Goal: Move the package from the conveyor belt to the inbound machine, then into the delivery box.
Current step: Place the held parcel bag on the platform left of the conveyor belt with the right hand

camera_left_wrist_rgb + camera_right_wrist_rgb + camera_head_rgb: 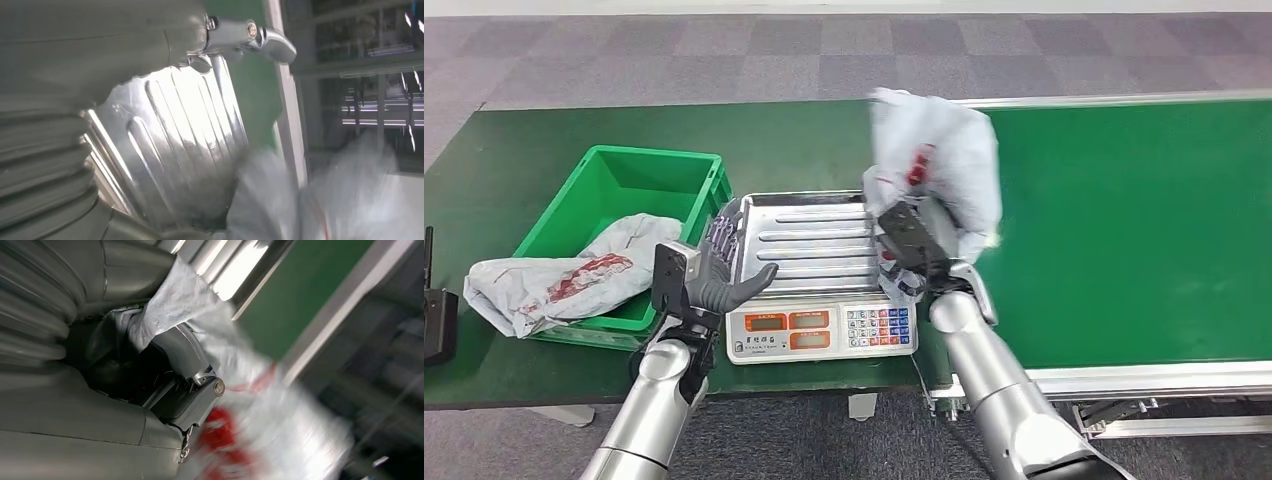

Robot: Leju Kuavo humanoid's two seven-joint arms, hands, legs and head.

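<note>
The right hand [916, 238] holds the white package [939, 150] up over the belt [1124, 230], just right of the scale [809, 245]; lower it flat on the tray while the open left hand [724, 265] stays aside.

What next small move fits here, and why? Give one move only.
Probably carry the package a little toward the robot's left and lower it onto the scale's metal tray. The right robot hand holds it raised at the tray's belt-side edge, the tray is bare, and the left robot hand rests at the left edge.

The package [939, 160] is motion-blurred, hiding the right hand's fingers [904, 235].
</note>
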